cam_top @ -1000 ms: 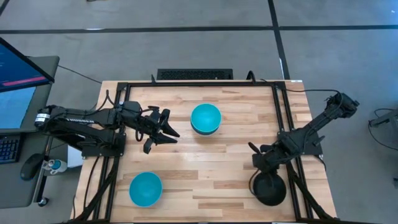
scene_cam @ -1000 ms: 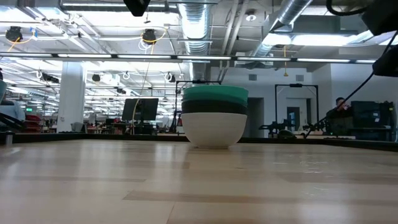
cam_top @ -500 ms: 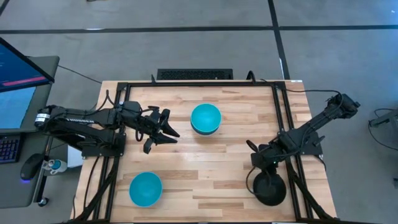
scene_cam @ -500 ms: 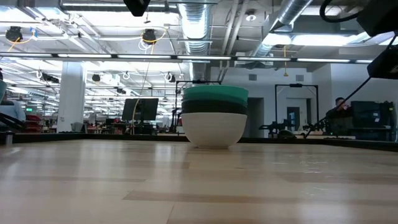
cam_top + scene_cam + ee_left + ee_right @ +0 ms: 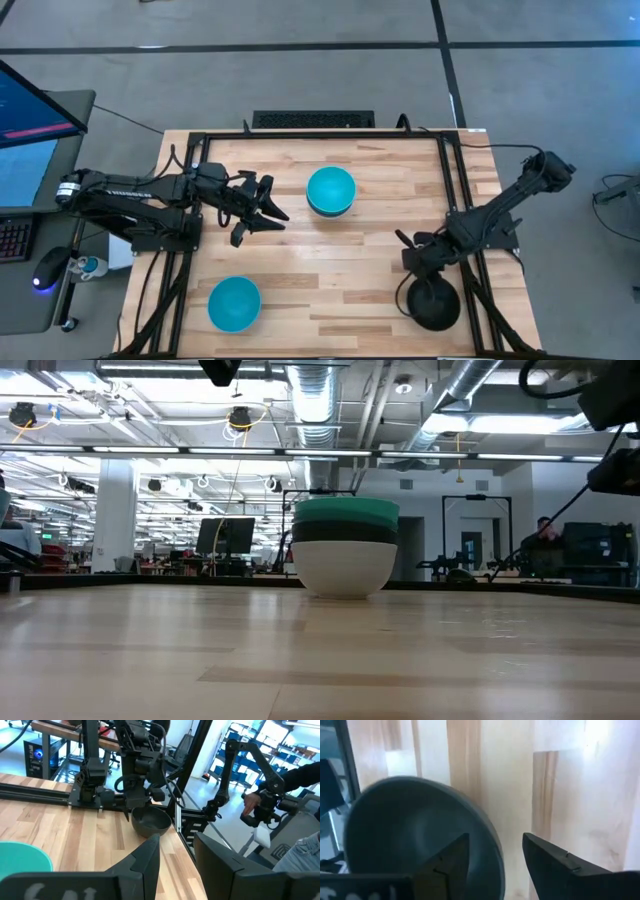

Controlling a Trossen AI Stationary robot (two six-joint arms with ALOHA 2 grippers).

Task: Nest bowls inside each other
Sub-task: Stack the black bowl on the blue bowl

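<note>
High view shows us looking straight down on a wooden surface (image 5: pixel 370 270) with two dark arms. Our right claw (image 5: pixel 408 255) hangs just above the near rim of a black bowl (image 5: pixel 432 302) at the surface's front right corner; its two fingers are spread apart, holding nothing. Right wrist view places the rim of that black bowl in the gap between the spread fingers (image 5: pixel 547 857), one finger over the inside and one outside. We judge the step in hand to be picking up this bowl, so the claw should lower until the rim sits well up between the fingers, then close squarely on the wall so the bowl does not tip or skate on the smooth wood. A stack of nested bowls (image 5: pixel 330 191), turquoise on top, stands at the centre back; low view shows it with a white bowl at the bottom and dark and green bands above. One turquoise bowl (image 5: pixel 234 304) sits alone at the front left. Our left claw (image 5: pixel 272 212) waits open, just left of the stack.
</note>
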